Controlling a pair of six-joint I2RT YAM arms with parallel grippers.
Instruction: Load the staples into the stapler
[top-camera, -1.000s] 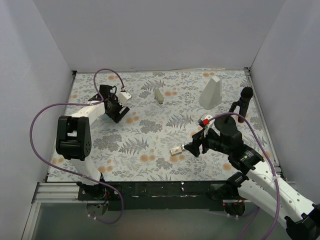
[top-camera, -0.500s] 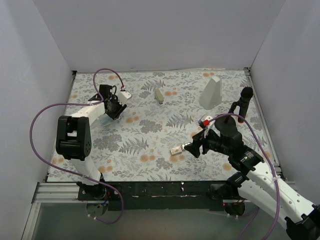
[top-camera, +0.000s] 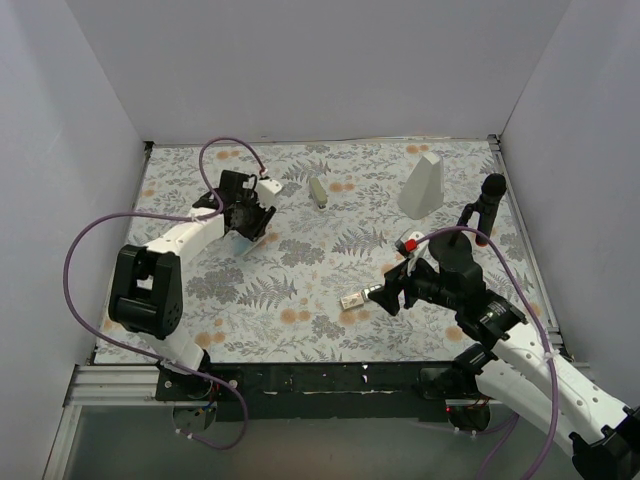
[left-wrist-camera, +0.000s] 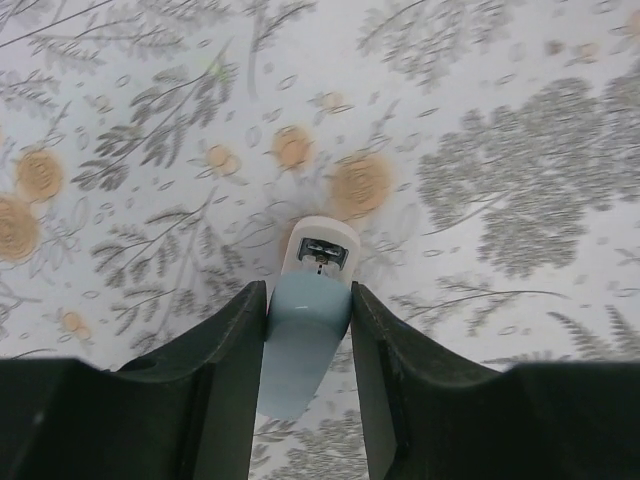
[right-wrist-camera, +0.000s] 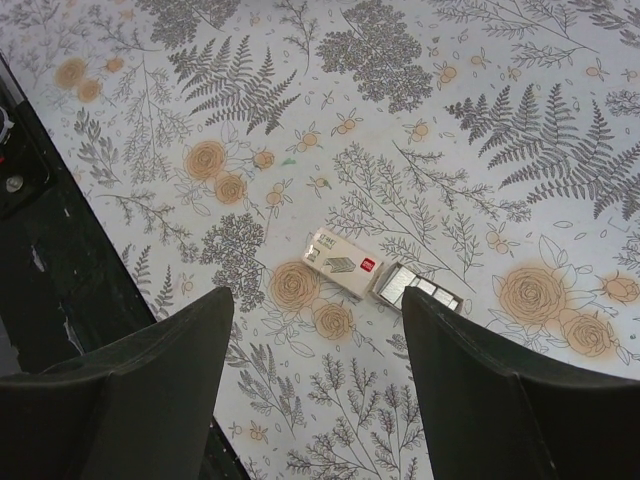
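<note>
From above, your left gripper (top-camera: 248, 222) has swung right, toward the middle of the fern-and-rose patterned mat (top-camera: 300, 270), and its jaws stand narrower than a second ago. Your right gripper (top-camera: 378, 295) has not shifted. It hangs just right of the tiny cream-white cardboard box of staples (top-camera: 353, 299), which lies where it lay before, at the near middle of the mat. The small beige stapler (top-camera: 318, 190), the tall white wedge-shaped block (top-camera: 423, 185) and the black upright post (top-camera: 488, 202) at the far right are unmoved.

In the left wrist view, your left gripper is clamped on the small light blue plastic stapler (left-wrist-camera: 305, 340). One finger presses each flank, and the stapler's white nose with a bit of silver metal points away from the camera.

In the right wrist view, your right gripper's jaws stand wide apart above the mat, gripping nothing. The box lies between and beyond them, its tray of silver strips slid out to the right. The lid has a red patch and fine print too small to read.
</note>
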